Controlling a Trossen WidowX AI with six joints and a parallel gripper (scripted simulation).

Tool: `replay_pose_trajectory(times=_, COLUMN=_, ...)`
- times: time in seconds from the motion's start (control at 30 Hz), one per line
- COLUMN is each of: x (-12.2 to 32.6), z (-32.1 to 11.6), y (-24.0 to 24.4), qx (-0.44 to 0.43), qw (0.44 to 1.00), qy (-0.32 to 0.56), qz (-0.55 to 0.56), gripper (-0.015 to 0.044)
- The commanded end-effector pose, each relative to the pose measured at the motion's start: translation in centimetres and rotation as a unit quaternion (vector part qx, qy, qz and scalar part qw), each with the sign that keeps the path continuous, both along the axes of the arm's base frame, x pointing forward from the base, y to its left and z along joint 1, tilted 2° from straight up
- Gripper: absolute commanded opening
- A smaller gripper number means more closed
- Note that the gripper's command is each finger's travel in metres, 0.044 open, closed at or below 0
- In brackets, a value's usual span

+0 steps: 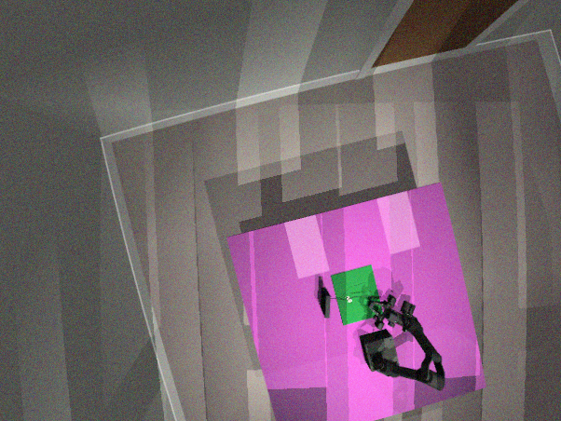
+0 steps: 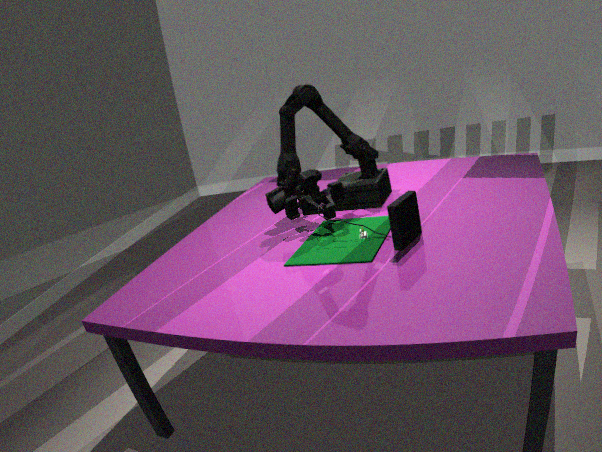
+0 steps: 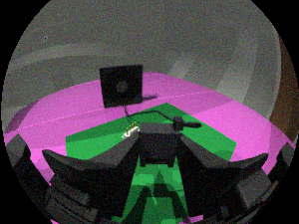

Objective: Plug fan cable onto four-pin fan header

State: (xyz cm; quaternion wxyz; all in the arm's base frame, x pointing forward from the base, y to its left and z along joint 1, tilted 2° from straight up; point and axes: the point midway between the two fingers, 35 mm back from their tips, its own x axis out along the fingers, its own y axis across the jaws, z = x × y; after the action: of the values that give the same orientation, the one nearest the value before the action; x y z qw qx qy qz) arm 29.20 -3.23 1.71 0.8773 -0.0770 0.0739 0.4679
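Observation:
The green board (image 1: 354,280) (image 2: 325,256) (image 3: 82,145) lies flat on the table. The small white four-pin header (image 1: 348,299) (image 2: 363,233) (image 3: 131,130) stands on it, just left of the fingertips in the wrist view. My gripper (image 3: 158,136) is not holding the fan's plug, a small dark piece beyond the fingertips, over the board and off the header. In the top and exterior views the plug is too small and dark to tell. A thin black cable (image 3: 156,112) runs from the black fan (image 1: 324,302) (image 2: 405,221) (image 3: 121,85). The header's individual pins can be made out in the wrist view.
The fan stands upright on the magenta table (image 1: 289,345) (image 2: 475,280) beside the board. The cable arcs over the board, with a small dark piece (image 3: 177,122) on it beyond the fingers. The arm's base (image 1: 379,350) (image 2: 365,190) stands near the board.

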Motion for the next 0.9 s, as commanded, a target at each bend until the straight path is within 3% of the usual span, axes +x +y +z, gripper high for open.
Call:
replay_pose_trajectory(times=0.0, x=-0.1, z=-0.4, y=0.2, qx=0.005, qw=1.000, qy=0.005, qz=-0.001, gripper=0.0000)
replay_pose_trajectory(times=0.87, x=0.3, z=-2.6, y=0.3, qx=0.005, qw=1.000, qy=0.005, qz=-0.001, gripper=0.0000)
